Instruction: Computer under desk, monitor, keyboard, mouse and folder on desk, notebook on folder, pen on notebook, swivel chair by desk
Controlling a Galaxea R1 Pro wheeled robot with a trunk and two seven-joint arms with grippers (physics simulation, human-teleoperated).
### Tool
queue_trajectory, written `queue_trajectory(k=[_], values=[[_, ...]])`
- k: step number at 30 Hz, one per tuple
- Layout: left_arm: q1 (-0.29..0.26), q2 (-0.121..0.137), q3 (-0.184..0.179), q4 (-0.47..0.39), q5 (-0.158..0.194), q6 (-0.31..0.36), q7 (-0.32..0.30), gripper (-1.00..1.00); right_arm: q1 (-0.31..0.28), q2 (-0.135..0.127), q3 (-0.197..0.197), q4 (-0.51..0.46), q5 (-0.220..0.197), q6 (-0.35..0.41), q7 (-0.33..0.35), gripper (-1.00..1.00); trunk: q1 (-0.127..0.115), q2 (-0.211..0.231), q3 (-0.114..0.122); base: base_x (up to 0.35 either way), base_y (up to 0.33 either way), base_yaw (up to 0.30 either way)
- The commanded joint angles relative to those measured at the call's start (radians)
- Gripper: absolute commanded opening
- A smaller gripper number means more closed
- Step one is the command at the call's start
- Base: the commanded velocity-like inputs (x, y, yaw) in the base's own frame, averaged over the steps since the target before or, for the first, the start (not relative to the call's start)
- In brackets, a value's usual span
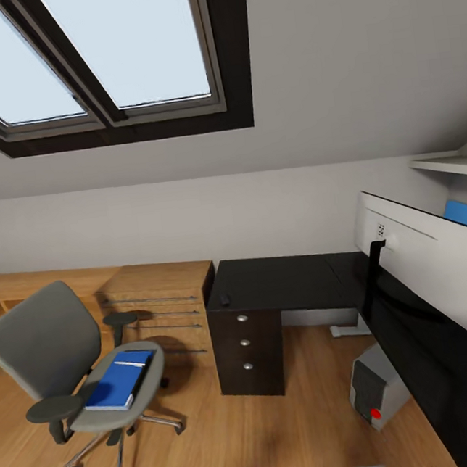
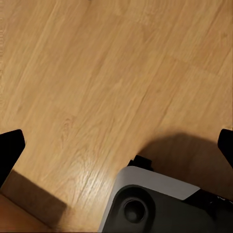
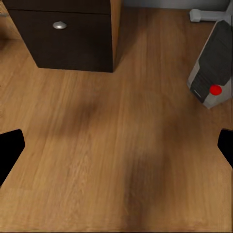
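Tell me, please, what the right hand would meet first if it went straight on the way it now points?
Most likely the bare wood floor, which lies between its open fingers. The drawer unit and the computer lie off that line, though depth is hard to judge.

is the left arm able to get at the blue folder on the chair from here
Probably not yet. The folder lies on the swivel chair seat, with open floor between it and the robot. The left end effector hangs open over bare floor, so the base likely must roll closer.

A glossy black L-shaped desk top (image 1: 283, 280), a grey cloth-upholstered swivel chair (image 1: 46, 343) and a smooth light wood plank floor (image 3: 111, 160) are seen.
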Motion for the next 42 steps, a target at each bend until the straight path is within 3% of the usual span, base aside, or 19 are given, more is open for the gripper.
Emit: queue_trajectory(k=[1, 9, 29, 42], values=[[-0.001, 0.001, -0.008, 0.000, 0.011, -0.006, 0.006, 1.00, -0.001, 0.000, 0.009, 0.001, -0.009, -0.004, -0.005, 1.00, 0.000, -0.001, -0.002, -0.332, -0.001, 0.000], [-0.001, 0.001, -0.008, 0.000, 0.011, -0.006, 0.006, 1.00, -0.001, 0.001, 0.010, 0.005, -0.008, -0.005, -0.005, 1.00, 0.000, -0.001, -0.002, -0.332, 0.000, 0.102], [-0.001, 0.002, -0.008, 0.001, 0.011, -0.006, 0.006, 1.00, -0.001, 0.001, 0.010, 0.039, -0.008, -0.006, -0.005, 1.00, 0.000, -0.001, -0.011, -0.332, 0.000, 0.244], [-0.001, 0.000, -0.010, 0.001, 0.009, -0.006, 0.005, 1.00, -0.001, 0.001, 0.012, 0.041, -0.006, -0.044, -0.005, 1.00, 0.000, -0.001, -0.012, -0.332, 0.000, 0.023]])
